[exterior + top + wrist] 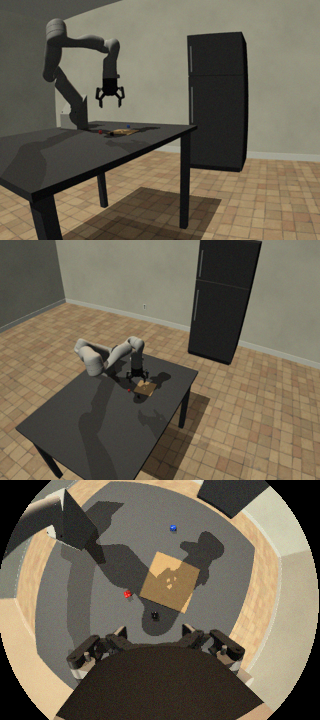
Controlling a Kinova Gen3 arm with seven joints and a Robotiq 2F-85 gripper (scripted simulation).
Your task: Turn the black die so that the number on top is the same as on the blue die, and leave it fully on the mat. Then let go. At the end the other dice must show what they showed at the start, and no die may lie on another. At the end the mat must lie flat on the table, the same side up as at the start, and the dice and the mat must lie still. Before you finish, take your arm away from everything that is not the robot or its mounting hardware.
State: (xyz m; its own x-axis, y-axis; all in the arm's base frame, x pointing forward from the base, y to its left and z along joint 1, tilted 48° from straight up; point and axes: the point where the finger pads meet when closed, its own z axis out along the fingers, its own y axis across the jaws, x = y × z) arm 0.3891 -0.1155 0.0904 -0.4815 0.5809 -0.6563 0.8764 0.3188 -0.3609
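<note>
My gripper (137, 381) (110, 106) (154, 631) is open and empty, high above the table, pointing down. The black die (138, 396) (111, 134) (155, 615) lies on the table just off the mat, in the gripper's shadow. The tan square mat (141, 391) (129, 132) (152, 590) lies flat, with no die on it. The blue die (128, 126) (173, 528) lies on the table beyond the mat and is mostly hidden by the gripper in the top view. The red die (128, 390) (100, 132) (128, 594) lies beside the mat. The dice's numbers are too small to read.
The dark table (113, 436) (77, 160) (110, 620) carries the arm's base (68, 120) at its back left. Shadows of the arm cross the table and part of the mat. A black fridge (219, 304) (215, 103) stands on the floor away from the table.
</note>
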